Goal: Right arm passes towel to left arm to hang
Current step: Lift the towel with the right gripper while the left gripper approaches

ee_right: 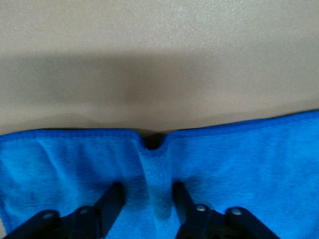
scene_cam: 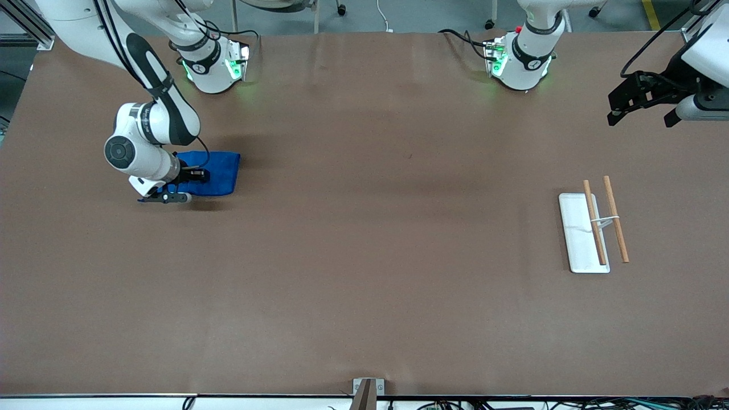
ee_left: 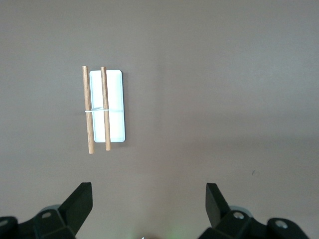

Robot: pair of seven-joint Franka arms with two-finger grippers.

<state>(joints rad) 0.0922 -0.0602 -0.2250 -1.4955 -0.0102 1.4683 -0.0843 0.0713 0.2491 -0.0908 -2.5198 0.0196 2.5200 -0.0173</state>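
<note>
The blue towel (scene_cam: pixel 221 169) lies flat on the brown table at the right arm's end. My right gripper (scene_cam: pixel 191 176) is down on it. In the right wrist view the towel (ee_right: pixel 249 164) fills the lower part, and my right gripper (ee_right: pixel 147 191) presses into it near one edge, with its fingers closed in on a raised ridge of cloth. My left gripper (scene_cam: pixel 641 115) hangs open and empty, high over the left arm's end of the table. In its own view the left gripper (ee_left: pixel 148 199) has its fingers wide apart, looking down on the rack.
A white tray (scene_cam: pixel 576 242) with two wooden rods (scene_cam: pixel 616 219) across it, joined by a white bar, lies at the left arm's end of the table. It also shows in the left wrist view (ee_left: pixel 115 107). A bracket (scene_cam: pixel 367 390) sits at the table's near edge.
</note>
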